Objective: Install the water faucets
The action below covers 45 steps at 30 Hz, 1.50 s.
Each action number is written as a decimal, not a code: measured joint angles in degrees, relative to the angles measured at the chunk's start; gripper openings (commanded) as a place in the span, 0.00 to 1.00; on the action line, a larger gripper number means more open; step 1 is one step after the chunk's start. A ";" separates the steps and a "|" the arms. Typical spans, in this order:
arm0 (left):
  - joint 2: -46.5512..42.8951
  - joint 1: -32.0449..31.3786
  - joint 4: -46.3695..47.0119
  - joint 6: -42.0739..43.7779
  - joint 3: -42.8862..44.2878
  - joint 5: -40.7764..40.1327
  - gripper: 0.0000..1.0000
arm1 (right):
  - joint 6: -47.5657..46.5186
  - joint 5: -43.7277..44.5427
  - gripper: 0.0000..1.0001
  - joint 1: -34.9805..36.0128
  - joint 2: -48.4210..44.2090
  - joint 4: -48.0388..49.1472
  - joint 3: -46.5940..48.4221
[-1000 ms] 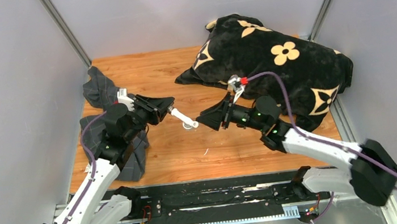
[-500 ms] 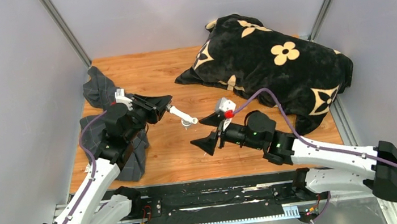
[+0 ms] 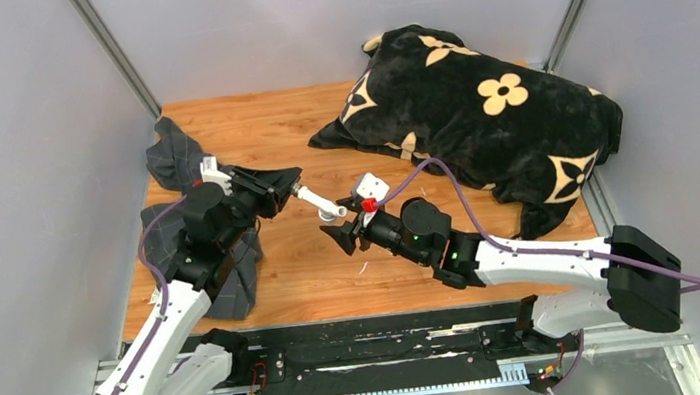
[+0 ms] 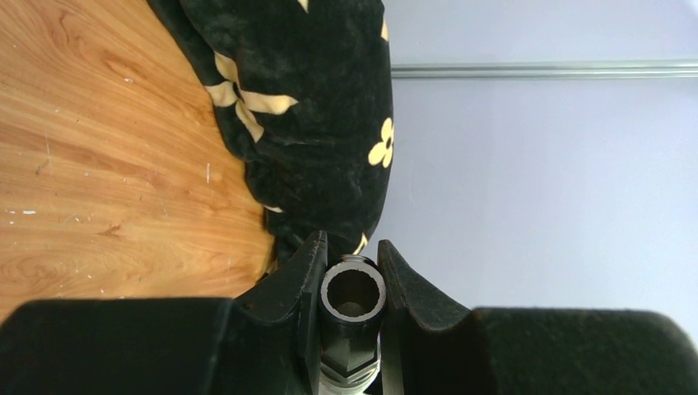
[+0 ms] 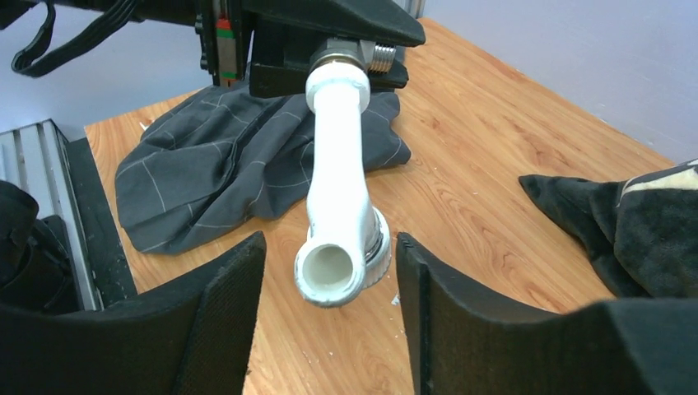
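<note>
- The left arm reaches in from the lower left of the overhead view. Its forearm passes over a crumpled grey checked cloth at the left edge of the wooden table, and its wrist points toward the middle of the frame.
- The left gripper is clenched on the white elbow-shaped faucet body and holds it off the table. From this arm's own camera, the two black fingers press on either side of a round, hollow metallic end, seen straight down its bore.
- The faucet body runs from that grip toward the centre of the overhead view. Its free end is an open round mouth backed by a metallic ring.
- The right arm comes from the lower right of the overhead view. It stretches high above the table toward the left, with its wrist facing the faucet's free end.
- The right gripper is spread apart. Its padded fingers stand on either side of the faucet's round mouth, with a visible gap on each side, and they grasp nothing.
- A black cushion with cream flowers fills the upper right of the overhead view, just behind the right arm.
</note>
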 measured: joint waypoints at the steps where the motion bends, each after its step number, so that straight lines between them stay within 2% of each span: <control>1: -0.02 0.00 -0.02 0.00 0.00 0.00 0.00 | -0.07 0.26 0.52 0.00 0.39 0.59 0.11; 5: -0.02 0.00 0.09 0.00 0.00 0.07 0.00 | -0.15 0.87 0.38 0.00 1.46 2.32 0.68; 9: -0.02 0.00 0.52 -0.07 0.00 0.42 0.00 | -0.09 1.77 0.29 0.00 2.67 2.47 2.45; 11: -0.02 0.02 0.68 -0.17 0.00 0.42 0.00 | -0.07 2.08 0.21 0.00 3.26 2.45 3.19; 13: -0.02 0.07 0.66 -0.11 -0.02 0.24 0.00 | -0.02 2.19 0.06 0.00 3.52 2.34 3.39; 14: -0.02 0.09 0.63 -0.11 -0.04 0.22 0.00 | 0.13 2.12 0.01 -0.04 3.54 2.01 3.52; 15: -0.02 0.09 0.66 -0.11 -0.09 0.15 0.00 | 0.39 1.92 0.01 -0.15 3.54 1.73 3.69; 19: -0.02 0.13 1.03 -0.15 -0.39 -0.33 0.00 | 6.05 -2.95 0.01 -3.21 3.37 -1.66 5.14; 28: 0.00 -0.04 5.07 -1.46 -2.97 -0.04 0.00 | 35.10 -29.09 0.01 -17.70 4.39 -1.01 5.31; 34: 0.02 0.22 5.16 -1.31 -2.97 -1.68 0.00 | 52.11 -35.78 0.01 -21.59 10.58 8.61 5.31; 40: -0.39 0.50 5.29 -0.76 -3.34 -3.30 0.00 | 64.57 -36.85 0.01 -23.02 15.50 16.15 5.27; 41: -0.42 0.50 5.44 -0.74 -3.41 -3.30 0.00 | 65.33 -36.85 0.08 -23.06 15.61 16.48 5.20; 43: -0.42 0.50 5.81 -0.74 -3.43 -3.15 0.00 | 65.79 -36.85 0.32 -23.12 15.54 17.09 4.94; 45: -0.42 0.48 6.03 -0.63 -3.43 -2.86 0.00 | 65.57 -37.40 0.44 -23.50 15.32 17.09 4.90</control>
